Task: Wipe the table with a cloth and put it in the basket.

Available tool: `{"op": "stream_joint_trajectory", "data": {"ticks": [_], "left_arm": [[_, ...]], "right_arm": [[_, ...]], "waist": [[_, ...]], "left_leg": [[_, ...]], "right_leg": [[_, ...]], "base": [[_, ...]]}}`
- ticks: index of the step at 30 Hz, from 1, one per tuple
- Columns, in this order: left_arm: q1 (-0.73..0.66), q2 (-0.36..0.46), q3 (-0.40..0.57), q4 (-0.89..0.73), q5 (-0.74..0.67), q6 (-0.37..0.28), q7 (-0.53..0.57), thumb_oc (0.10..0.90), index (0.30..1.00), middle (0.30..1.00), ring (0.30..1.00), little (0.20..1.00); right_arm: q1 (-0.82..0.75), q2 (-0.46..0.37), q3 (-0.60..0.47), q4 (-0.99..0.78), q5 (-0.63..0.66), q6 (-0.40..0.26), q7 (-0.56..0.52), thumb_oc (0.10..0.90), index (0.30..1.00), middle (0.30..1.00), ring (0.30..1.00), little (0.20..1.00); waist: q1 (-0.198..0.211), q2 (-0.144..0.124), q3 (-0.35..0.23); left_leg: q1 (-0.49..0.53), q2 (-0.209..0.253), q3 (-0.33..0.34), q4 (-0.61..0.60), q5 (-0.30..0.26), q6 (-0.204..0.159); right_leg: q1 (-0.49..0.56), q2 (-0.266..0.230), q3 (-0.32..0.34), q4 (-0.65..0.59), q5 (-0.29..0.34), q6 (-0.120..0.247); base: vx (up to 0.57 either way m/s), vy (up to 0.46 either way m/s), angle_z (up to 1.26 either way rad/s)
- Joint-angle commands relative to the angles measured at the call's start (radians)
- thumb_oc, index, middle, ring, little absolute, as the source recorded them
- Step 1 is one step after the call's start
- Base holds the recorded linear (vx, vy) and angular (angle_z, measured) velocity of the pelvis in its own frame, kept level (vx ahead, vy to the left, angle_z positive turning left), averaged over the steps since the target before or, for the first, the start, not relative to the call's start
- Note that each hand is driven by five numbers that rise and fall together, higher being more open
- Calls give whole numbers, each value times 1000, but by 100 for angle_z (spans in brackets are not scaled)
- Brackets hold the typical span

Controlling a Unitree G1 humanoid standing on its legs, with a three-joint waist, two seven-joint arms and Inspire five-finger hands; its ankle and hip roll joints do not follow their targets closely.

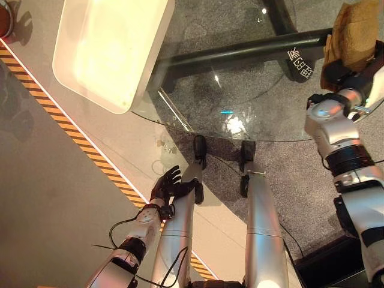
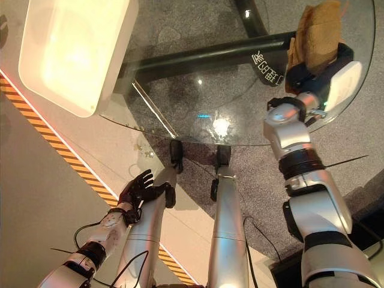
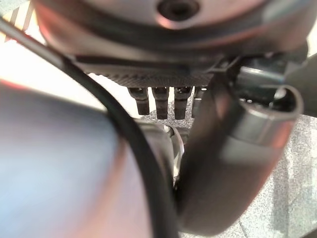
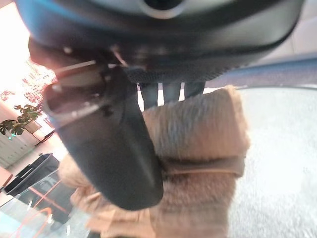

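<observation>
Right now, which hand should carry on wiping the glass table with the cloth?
Right. The right hand is already on the brown cloth on the glass table, fingers and thumb closing on it. The left hand hangs open, low beside the table.

Bare glass table (image 1: 252, 102) between basket (image 1: 108, 48) and cloth (image 1: 354, 36).

tan cloth (image 2: 317, 35) bunched on glass table (image 2: 240, 90), white basket (image 1: 111, 51) far-left

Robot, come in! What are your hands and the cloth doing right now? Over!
Right hand closing on the brown cloth, over the glass table. Left hand open, low beside the table. White basket on table, nothing blocking.
</observation>
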Motion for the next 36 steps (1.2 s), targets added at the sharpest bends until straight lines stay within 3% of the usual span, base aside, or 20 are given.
{"op": "stream_joint_trajectory", "data": {"ticks": [1,11,19,27,36], "left_arm": [[91,12,-20,23,11,10,14,800,900,900,900,900],[97,1,-13,6,14,15,32,800,900,900,900,900],[106,-2,-4,-8,24,25,36,800,900,900,900,900],[126,-35,-11,-33,30,9,46,800,900,900,900,900],[143,-51,-15,-30,44,-15,48,800,900,900,900,900]], "right_arm": [[36,4,48,3,90,-4,88,100,300,300,300,200],[46,3,20,-97,11,-41,54,100,300,300,300,200],[33,2,18,-175,-36,-22,89,100,300,300,300,200],[41,77,137,-316,-137,55,251,100,300,300,300,200],[68,160,247,-403,-209,86,337,100,300,300,300,200]], "waist": [[-13,89,-14],[-20,82,-14],[-20,82,-14],[-21,95,-14],[-13,98,-14]], "left_leg": [[-31,2,-47,98,-100,-21],[-11,-5,-44,93,-108,-20],[-15,-12,-46,99,-112,-17],[-21,-23,-40,101,-106,-14],[-41,-30,-42,111,-100,-16]], "right_leg": [[-34,11,70,-125,102,58],[-14,19,80,-145,109,65],[-20,23,88,-142,112,68],[-30,31,105,-149,117,63],[-48,37,115,-135,112,58]], "base": [[0,0,0],[12,20,1],[16,21,0],[20,59,0],[4,8,0]]}}
